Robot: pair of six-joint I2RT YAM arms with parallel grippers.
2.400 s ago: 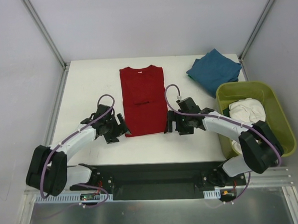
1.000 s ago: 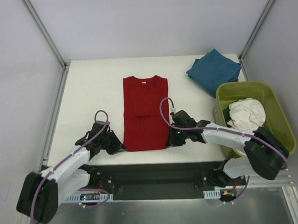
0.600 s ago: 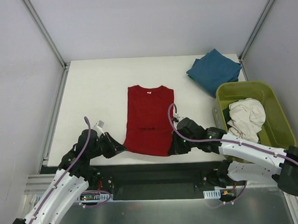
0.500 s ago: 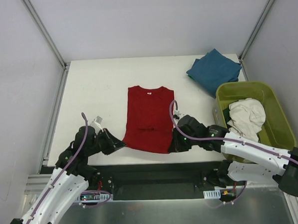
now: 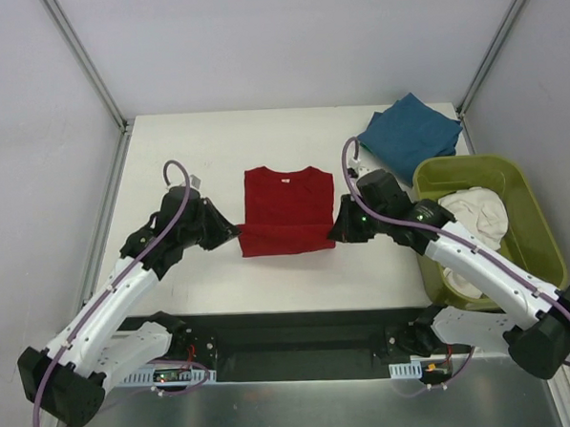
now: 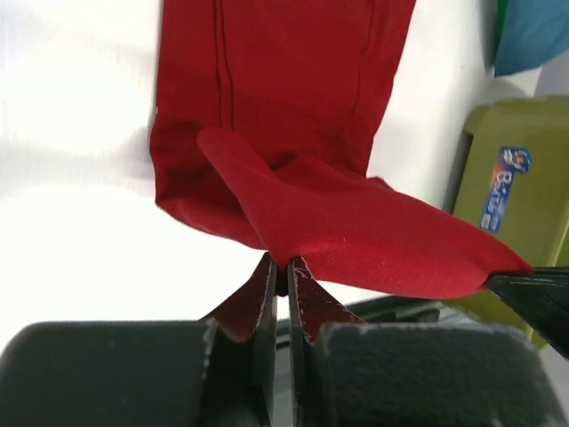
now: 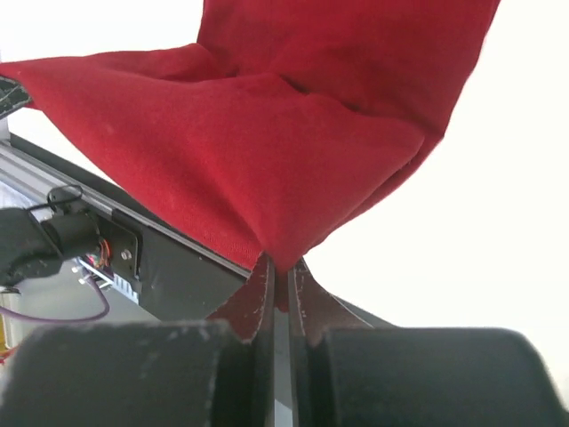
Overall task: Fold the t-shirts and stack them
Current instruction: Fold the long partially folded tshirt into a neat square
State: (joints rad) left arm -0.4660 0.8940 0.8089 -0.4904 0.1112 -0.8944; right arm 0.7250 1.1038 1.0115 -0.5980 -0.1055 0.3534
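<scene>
Your left pincer [image 5: 233,233] and right pincer [image 5: 337,232] were each clamped on a near corner of the red shirt [image 5: 285,206], hem raised over the tabletop [image 5: 177,162].

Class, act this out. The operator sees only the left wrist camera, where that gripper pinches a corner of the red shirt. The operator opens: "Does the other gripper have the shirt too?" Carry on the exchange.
Observer: Yes. The right wrist view shows the right gripper shut on another corner of the red t-shirt.
Operator: What is inside the green tub?
Observer: From above, a white t-shirt lies bunched in the olive tub.
Operator: And the blue scrap at my edge?
Observer: That is the teal-blue t-shirt, folded at the table's far right corner.
</scene>
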